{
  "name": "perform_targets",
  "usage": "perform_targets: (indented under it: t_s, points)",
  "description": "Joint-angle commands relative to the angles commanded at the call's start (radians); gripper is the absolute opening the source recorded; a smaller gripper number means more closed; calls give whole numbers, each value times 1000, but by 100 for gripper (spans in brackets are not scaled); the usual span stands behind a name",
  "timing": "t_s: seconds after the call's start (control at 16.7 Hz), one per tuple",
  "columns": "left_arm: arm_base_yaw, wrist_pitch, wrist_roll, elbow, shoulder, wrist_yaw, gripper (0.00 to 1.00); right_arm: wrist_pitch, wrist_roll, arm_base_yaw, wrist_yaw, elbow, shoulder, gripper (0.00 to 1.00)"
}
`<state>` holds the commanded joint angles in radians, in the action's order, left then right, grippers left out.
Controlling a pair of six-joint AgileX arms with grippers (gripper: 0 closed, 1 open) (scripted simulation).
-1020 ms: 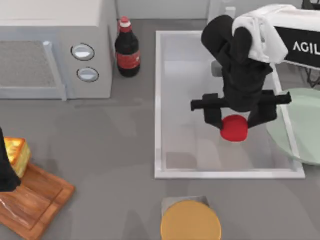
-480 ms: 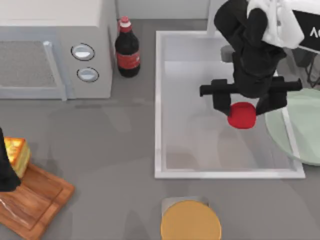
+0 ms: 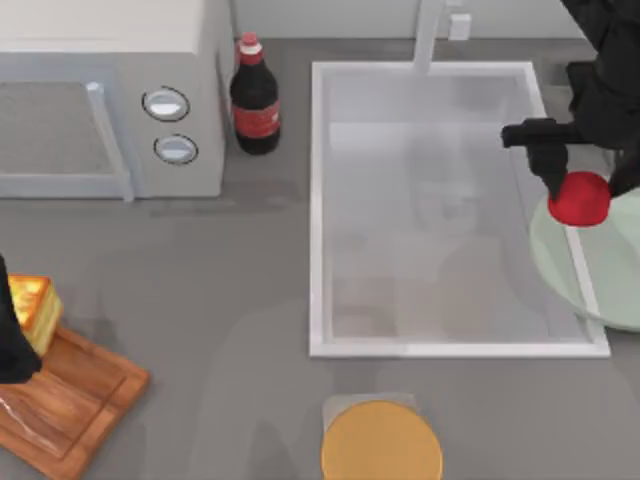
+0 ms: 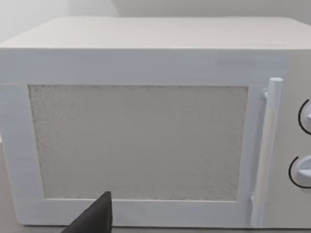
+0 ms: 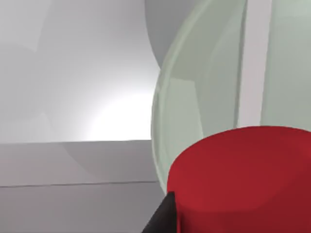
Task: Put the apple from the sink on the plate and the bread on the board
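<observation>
The red apple (image 3: 580, 198) hangs over the right rim of the sink (image 3: 316, 210), above the near edge of the mint-green plate (image 3: 605, 265). My right gripper (image 3: 588, 182) is shut on it from above. The right wrist view shows the apple (image 5: 243, 179) close up, with the plate (image 5: 204, 97) beneath it. At the far left, the golden bread (image 3: 30, 308) sits at the back corner of the wooden board (image 3: 75, 400). My left gripper (image 3: 10, 335) stands right beside the bread, cut off by the frame edge. One dark fingertip (image 4: 97, 219) shows before the microwave.
A white microwave (image 3: 100, 100) fills the back left, with a dark cola bottle (image 3: 255, 100) beside it. The faucet (image 3: 430, 30) rises behind the sink. A smaller orange disc (image 3: 382, 445) lies at the front edge, below the sink.
My right gripper has carried the apple out of the sink's middle, back and to the right, over the sink's right rim to the plate's edge. The left arm and bread have not moved.
</observation>
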<state>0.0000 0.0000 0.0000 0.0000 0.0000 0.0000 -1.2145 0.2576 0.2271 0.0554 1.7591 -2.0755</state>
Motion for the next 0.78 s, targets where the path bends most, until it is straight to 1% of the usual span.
perform_targets:
  t_s: [0.24, 0.42, 0.78]
  points:
    - [0, 0, 0, 0, 0, 0, 100, -64, -107, -104, -31, 25, 9, 0]
    - [0, 0, 0, 0, 0, 0, 100, -89, -166, -155, -48, 32, 18, 0]
    - [0, 0, 0, 0, 0, 0, 100, -96, -186, -173, -54, 33, 23, 0]
